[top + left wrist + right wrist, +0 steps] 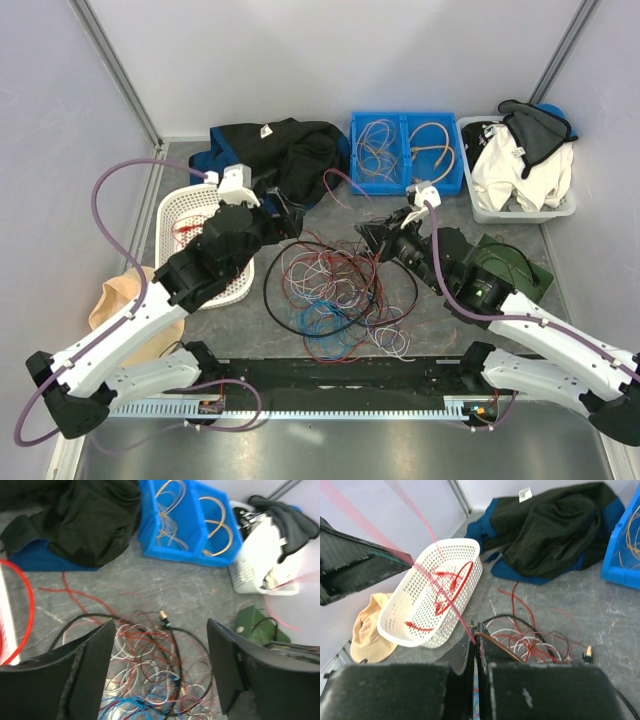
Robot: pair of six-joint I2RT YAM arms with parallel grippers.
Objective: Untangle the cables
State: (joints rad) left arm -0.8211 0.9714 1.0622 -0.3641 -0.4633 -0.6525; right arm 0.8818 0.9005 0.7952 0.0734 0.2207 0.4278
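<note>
Right gripper point(479, 642): fingers pressed together on a red wire point(422, 526), which rises from the tips in a slack, bent loop. Left gripper point(160, 630): fingers spread wide, holding nothing, hanging above the cables point(335, 290). The cables lie in a loose red, black, white and blue tangle on the grey table point(230, 330) between the two arms, with the basket to their left and a blue bin point(405, 150) beyond them.
</note>
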